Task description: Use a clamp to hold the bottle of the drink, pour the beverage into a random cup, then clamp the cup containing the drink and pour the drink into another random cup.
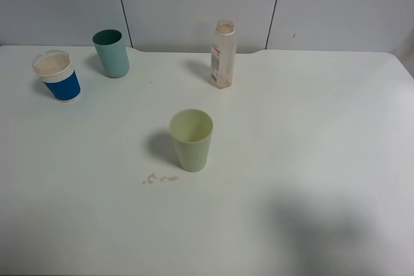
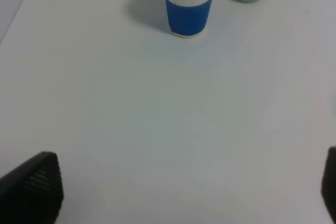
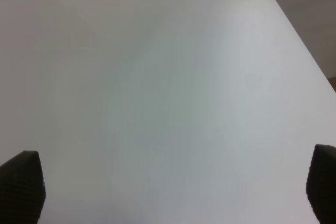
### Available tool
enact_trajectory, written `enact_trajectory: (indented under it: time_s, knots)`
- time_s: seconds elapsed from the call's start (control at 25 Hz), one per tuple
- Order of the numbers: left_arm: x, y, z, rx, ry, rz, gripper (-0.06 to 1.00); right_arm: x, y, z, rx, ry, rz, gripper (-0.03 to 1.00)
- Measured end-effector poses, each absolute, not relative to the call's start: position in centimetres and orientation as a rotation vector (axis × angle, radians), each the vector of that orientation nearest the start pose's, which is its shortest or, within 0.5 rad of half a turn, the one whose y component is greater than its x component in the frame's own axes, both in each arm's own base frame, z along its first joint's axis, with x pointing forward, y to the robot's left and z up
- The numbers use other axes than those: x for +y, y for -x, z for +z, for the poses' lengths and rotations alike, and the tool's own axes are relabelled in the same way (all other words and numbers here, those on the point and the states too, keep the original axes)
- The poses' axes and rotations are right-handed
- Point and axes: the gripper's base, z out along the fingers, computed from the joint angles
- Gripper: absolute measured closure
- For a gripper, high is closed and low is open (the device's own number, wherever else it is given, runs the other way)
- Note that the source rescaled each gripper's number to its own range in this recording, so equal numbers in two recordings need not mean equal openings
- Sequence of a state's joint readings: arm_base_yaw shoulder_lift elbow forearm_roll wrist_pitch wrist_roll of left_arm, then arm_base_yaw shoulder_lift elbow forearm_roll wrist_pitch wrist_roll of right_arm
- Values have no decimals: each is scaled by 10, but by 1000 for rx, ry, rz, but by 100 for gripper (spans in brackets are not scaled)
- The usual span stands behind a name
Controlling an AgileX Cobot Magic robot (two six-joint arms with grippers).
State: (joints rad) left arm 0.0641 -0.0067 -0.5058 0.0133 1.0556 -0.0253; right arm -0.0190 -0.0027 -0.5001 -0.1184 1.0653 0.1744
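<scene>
Standing spread wide over bare counter point(image 1: 310, 159), the left tool point(image 2: 178, 182) and right tool point(image 3: 173, 187) hold nothing. Beyond the left tool stands the blue cup point(image 2: 188, 6), brown drink inside, beside the teal tumbler point(image 1: 111, 53). Further right stands the bottle point(image 1: 222, 54), uncapped, with a pale green tumbler point(image 1: 191, 140) mid-counter.

Table point(image 1: 310, 159) is showing a smooth white matt top, only a soft sheen under the light. Bottle point(image 1: 222, 54) is looking like clear thin plastic, with a printed paper-like label (red and white). Blue cup point(image 1: 57, 76) is carrying a white ribbed band and a clear plastic rim; blue wall is reading smooth, slightly satin. Teal tumbler point(image 1: 111, 53) and pale green tumbler point(image 1: 191, 139) are both looking like plain matt plastic, smooth walls. Left fingertips point(image 2: 31, 190) and right fingertips point(image 3: 22, 184) are showing black, finely ribbed rubbery pads.
</scene>
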Motion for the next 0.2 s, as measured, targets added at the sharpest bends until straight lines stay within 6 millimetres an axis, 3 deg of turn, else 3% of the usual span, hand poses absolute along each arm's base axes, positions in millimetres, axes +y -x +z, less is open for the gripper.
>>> enact_trajectory:
  time_s: [0.2]
  knots:
    - [1,6,279,2025,91,40,-5,-9,6,277,2031,-203,-44,-3]
